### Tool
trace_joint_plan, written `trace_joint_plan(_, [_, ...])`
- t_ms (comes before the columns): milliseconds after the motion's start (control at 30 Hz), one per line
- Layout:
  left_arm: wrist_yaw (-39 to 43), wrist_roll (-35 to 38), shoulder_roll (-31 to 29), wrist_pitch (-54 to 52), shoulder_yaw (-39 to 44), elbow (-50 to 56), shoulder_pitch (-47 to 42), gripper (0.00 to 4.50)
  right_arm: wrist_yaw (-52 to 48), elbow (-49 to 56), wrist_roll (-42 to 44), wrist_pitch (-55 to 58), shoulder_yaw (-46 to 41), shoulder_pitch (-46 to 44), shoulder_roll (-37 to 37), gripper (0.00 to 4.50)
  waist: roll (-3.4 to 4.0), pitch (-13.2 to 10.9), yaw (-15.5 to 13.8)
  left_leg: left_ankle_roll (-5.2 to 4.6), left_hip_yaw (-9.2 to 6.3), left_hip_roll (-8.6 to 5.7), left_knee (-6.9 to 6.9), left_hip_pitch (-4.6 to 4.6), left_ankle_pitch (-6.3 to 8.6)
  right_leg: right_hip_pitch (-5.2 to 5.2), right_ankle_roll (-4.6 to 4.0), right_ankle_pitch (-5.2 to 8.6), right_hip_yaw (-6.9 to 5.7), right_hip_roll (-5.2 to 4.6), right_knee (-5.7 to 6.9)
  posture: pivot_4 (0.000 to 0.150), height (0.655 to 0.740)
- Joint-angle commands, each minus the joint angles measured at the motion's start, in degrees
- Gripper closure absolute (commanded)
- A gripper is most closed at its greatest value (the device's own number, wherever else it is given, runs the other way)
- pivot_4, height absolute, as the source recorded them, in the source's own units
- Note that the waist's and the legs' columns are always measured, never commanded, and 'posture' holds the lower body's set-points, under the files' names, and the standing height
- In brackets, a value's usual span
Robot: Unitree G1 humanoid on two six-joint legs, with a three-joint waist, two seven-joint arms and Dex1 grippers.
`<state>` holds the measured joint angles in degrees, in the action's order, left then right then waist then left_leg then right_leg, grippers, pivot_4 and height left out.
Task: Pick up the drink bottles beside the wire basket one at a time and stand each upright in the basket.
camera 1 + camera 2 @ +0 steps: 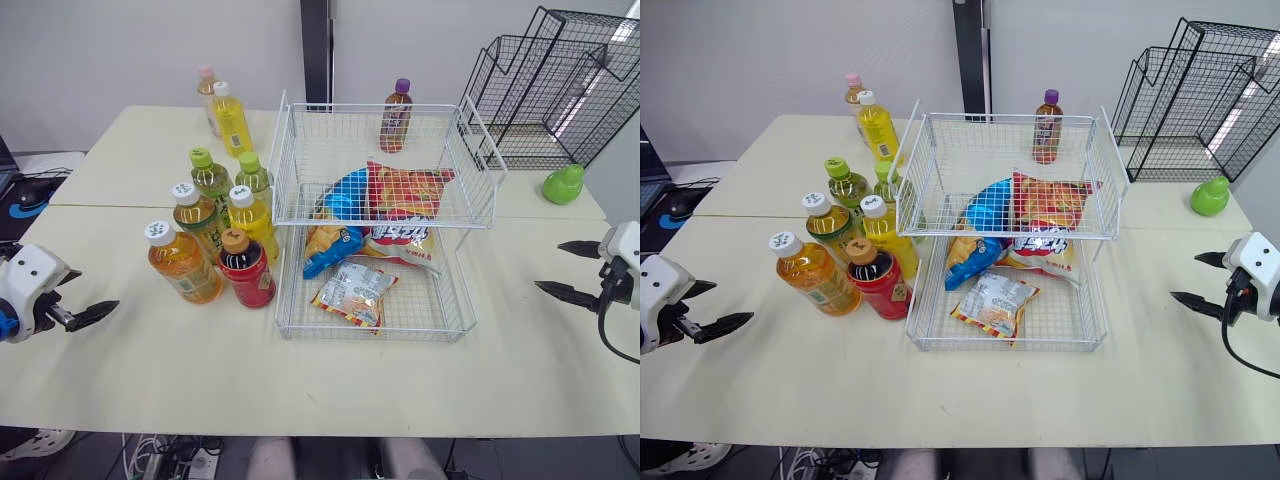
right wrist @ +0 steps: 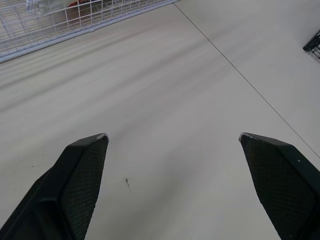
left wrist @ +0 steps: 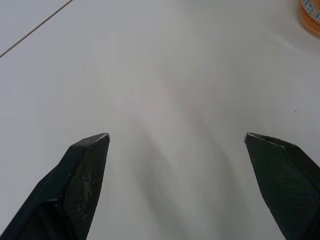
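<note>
Left claw [image 3: 176, 135]: fingers spread wide, holding nothing, low over the bare worktop [image 1: 300, 390] at the near left. Right claw [image 2: 173, 134]: also wide open and empty, at the near right, well apart from the wire basket [image 1: 380, 335].

Further out, a cluster of upright bottles stands just left of the basket. The orange-drink bottle [image 1: 183, 262] is nearest the left claw, the red bottle [image 1: 246, 268] is beside it against the basket wall, and the yellow bottles [image 1: 255, 218] are packed close behind. Two more bottles [image 1: 232, 118] stand at the far left. A purple-capped bottle [image 1: 396, 117] appears to stand behind the basket.

Assessment: the bottles look full and capped, so fairly heavy and stiff. Their smooth round bodies are likely slippery. Grip across the body near mid-height, never the cap. The orange-drink bottle has free flanks, so it is the soundest first pick. Snack packets [image 1: 355, 290] crowd the lower tier, leaving little standing room there.
</note>
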<state>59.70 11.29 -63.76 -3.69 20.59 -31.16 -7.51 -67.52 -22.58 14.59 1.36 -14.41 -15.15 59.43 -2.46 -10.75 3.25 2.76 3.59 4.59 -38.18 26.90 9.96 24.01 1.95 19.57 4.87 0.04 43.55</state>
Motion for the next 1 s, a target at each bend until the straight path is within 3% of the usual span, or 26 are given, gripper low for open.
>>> trace_joint_plan(33, [1.42,0.89,-1.52,-0.73,0.64,-0.31,-1.42,0.02,0.26,1.88,0.63,-0.07,-1.87,0.2,1.13,0.0,0.0,0.0,0.0,0.0,0.0,0.0,0.0,0.0,0.0,0.0,0.0,0.0,0.0,0.0,0.0,0.15,0.6732])
trace_joint_plan(733, [5.88,4.65,-1.15,2.54,2.35,-7.32,-6.03,0.02,4.94,-0.55,0.3,-7.71,-2.7,1.24,0.55,0.0,0.0,0.0,0.01,0.0,-0.02,-0.02,-0.15,0.0,0.0,0.03,-0.02,0.03,0.0,0.0,0.29,0.15,0.6732])
trace_joint_plan(1000, [7.99,6.38,-1.39,1.81,2.57,-8.73,-7.22,0.02,2.13,1.08,4.61,-1.08,-3.71,1.16,0.98,0.0,0.0,0.0,0.01,-0.01,-0.11,0.03,-0.51,0.07,0.02,0.03,-0.01,0.09,-0.1,0.01,0.42,0.15,0.6732])
